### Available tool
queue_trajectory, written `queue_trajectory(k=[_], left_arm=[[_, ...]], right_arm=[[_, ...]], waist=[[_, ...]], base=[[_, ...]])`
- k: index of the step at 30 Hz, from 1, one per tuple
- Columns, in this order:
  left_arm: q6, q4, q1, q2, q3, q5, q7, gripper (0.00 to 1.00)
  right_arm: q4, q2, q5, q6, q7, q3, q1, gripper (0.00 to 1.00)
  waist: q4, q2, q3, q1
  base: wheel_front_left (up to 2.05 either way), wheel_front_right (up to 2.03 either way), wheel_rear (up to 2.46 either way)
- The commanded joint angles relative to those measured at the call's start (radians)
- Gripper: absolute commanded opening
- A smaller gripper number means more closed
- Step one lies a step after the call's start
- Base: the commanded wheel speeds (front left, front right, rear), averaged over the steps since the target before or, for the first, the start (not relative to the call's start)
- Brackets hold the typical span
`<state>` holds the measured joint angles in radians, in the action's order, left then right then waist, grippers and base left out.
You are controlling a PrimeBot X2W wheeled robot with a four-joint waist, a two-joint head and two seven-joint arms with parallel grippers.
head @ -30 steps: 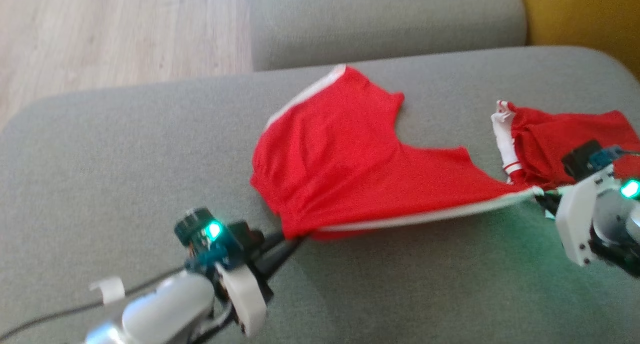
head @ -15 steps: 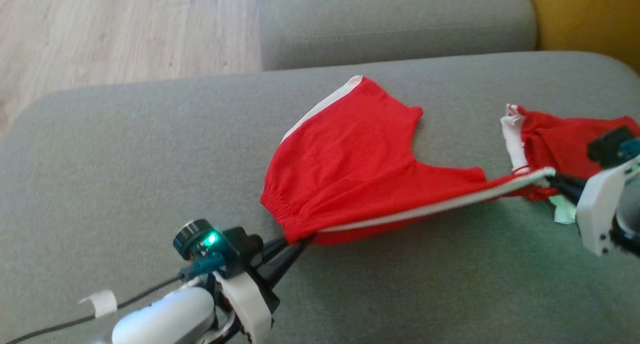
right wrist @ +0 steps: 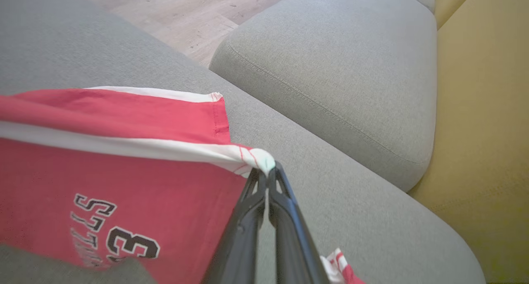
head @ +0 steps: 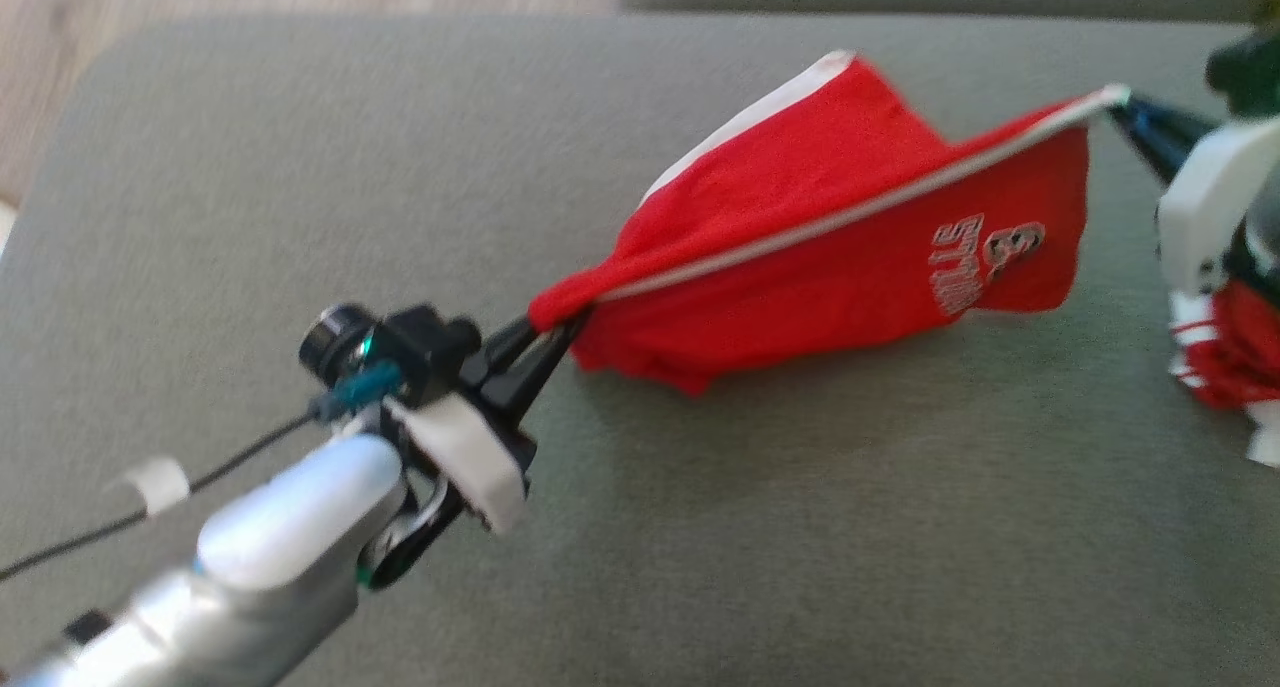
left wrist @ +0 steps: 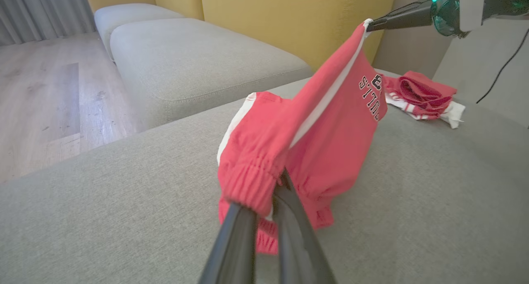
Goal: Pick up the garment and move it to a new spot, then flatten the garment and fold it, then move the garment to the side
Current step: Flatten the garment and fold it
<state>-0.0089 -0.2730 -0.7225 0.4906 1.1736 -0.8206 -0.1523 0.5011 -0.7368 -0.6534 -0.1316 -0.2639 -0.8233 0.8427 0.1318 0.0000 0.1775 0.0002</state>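
While near garment (head: 830, 257), heap (head: 1228, 362) (perhaps clothing)

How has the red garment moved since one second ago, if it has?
Yes: upward. The garment lay on the grey cushion; now the left pincer and right pincer hold its striped edge raised above it.

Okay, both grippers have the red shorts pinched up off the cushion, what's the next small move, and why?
Probably carry the red shorts toward bare cushion, keeping them taut: the left gripper and right gripper pinch opposite ends, and another garment lies close by.
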Motion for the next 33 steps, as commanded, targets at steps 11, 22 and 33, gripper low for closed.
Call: queue_trajectory(k=[11, 22, 33], left_arm=[[-0.075, -0.139, -0.189, -0.101, -0.024, 0.006, 0.014, 0.00], [-0.110, -0.249, -0.251, -0.183, 0.013, 0.011, -0.025, 0.00], [-0.119, -0.310, -0.285, -0.204, 0.025, 0.005, -0.070, 1.00]], right_arm=[[0.153, 0.026, 0.135, 0.001, -0.013, -0.079, 0.268, 0.00], [0.296, 0.042, 0.151, 0.001, 0.037, -0.215, 0.391, 0.00], [0.445, 0.113, 0.123, 0.001, 0.109, -0.262, 0.417, 1.00]], waist=[[0.181, 0.0000, 0.215, -0.0002], [0.236, 0.0000, 0.291, -0.0002], [0.219, 0.0000, 0.279, -0.0002]], base=[[0.00, 0.00, 0.00], [0.00, 0.00, 0.00], [0.00, 0.00, 0.00]])
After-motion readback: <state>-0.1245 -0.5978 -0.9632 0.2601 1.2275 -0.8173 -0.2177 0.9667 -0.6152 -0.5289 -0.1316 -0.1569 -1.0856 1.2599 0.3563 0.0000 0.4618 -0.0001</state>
